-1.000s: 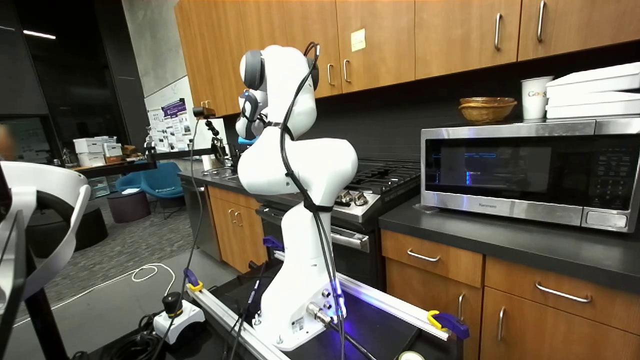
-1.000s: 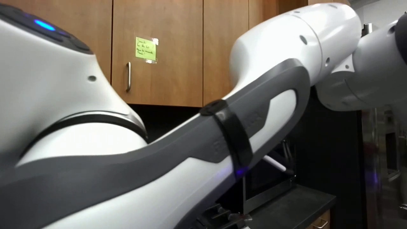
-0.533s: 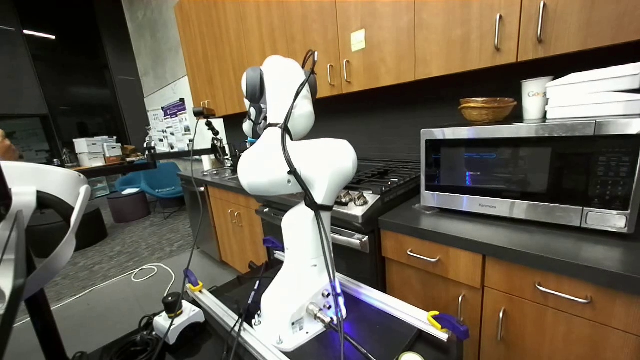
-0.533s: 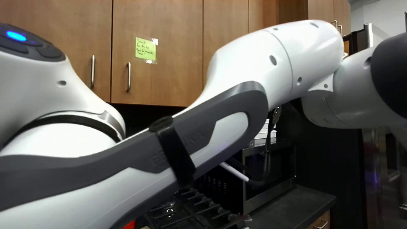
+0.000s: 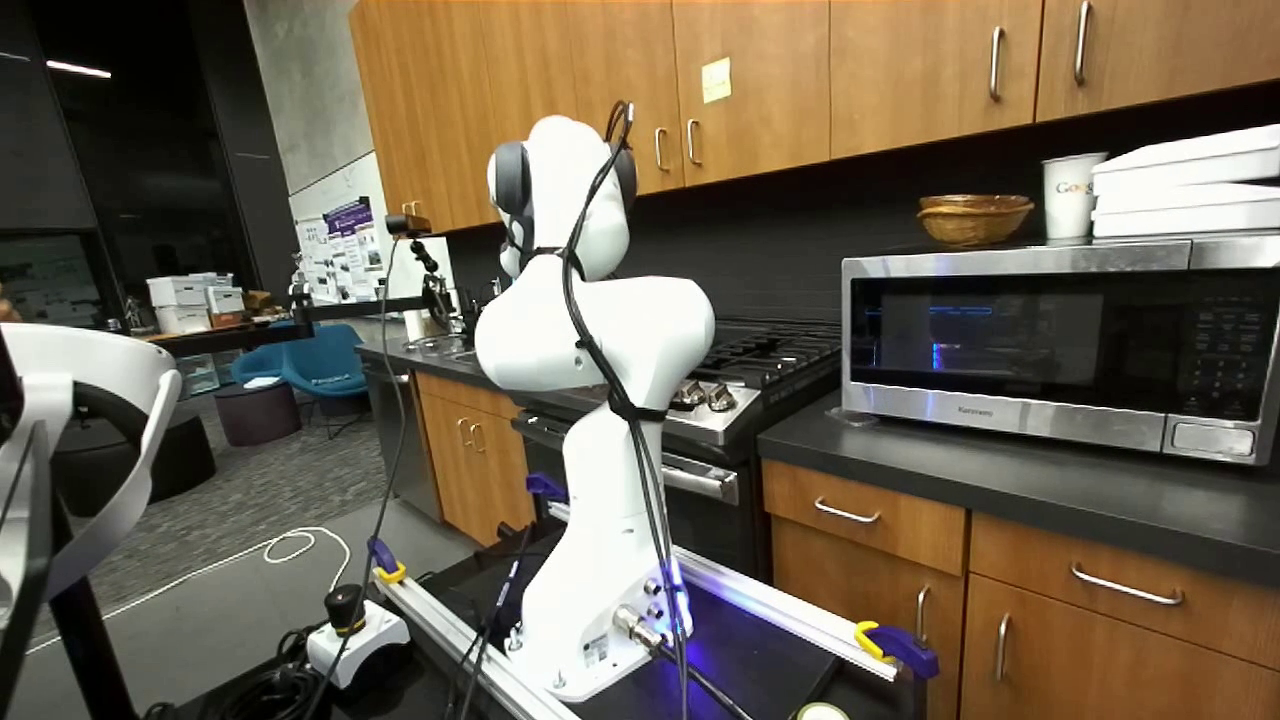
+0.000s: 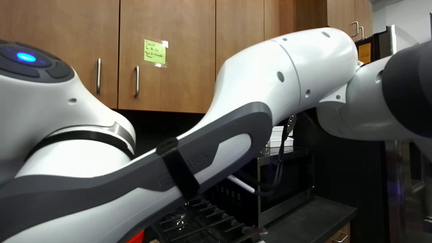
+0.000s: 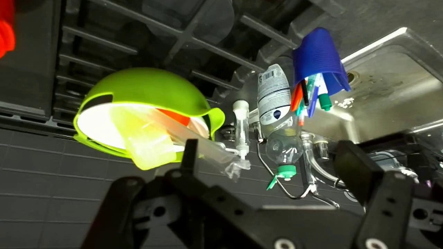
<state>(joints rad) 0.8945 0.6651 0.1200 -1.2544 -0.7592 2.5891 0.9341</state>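
Note:
In the wrist view my gripper (image 7: 273,160) is open, with its two dark fingers wide apart and nothing between the pads. Beyond the gap stands a clear bottle (image 7: 284,147) with a green flip cap, apart from the fingers. A blue cup (image 7: 316,57) holding several pens and markers is beside it. A lime-green bowl (image 7: 145,88) lies beyond the left finger. It holds a bright yellow item (image 7: 145,145), something orange and a translucent plastic bag (image 7: 211,152). A slim clear dispenser (image 7: 241,124) stands between bowl and bottle. In both exterior views the gripper is hidden or out of frame.
The wrist view seems upside down. It shows stove grates (image 7: 180,34), a metal sink (image 7: 391,79), a faucet (image 7: 308,159) and a red object (image 7: 5,33) at the edge. A microwave (image 5: 1050,350) stands on the counter below wooden cabinets (image 5: 750,90).
The arm's upper part has sunk lower in both exterior views, uncovering the stove grate and part of the microwave. The wrist has moved down and slightly right behind the arm.

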